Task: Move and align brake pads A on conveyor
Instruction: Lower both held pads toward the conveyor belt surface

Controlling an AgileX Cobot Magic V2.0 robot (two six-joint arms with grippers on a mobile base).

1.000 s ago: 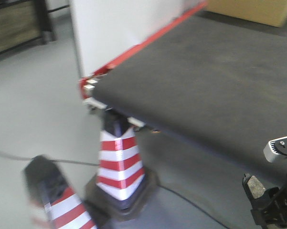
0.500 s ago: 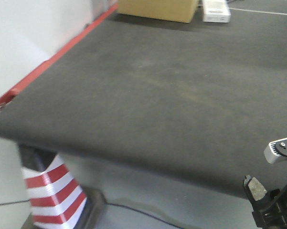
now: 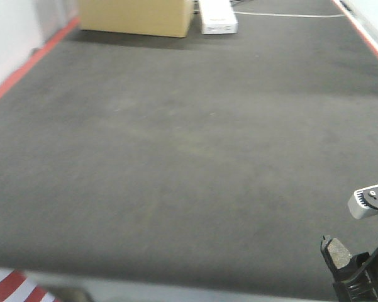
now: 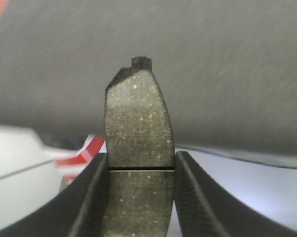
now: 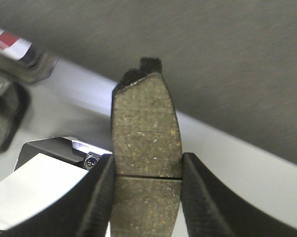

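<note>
The left claw is closed on a brake pad, its 2 black fingers pressed flat against the pad's long edges. The pad stands on end, with its cross groove level with the fingertips and a small tab at the top. Behind it runs the near edge of the conveyor. Below that edge are pale floor, a dark cable and part of a red-and-white striped cone.

The right claw grips a second brake pad the same way, upright with the tab uppermost and the groove at the fingertips. A white housing sits low on the left of that view, beside a blurred dark shape.

From the front camera, this right claw shows at the lower right, holding its pad up at the belt's near edge. The dark felt surface stretches ahead between a left red strip and a right red strip. At the far end stand a cardboard box and, just beside it, a white box, with a white cable trailing to the right.
</note>
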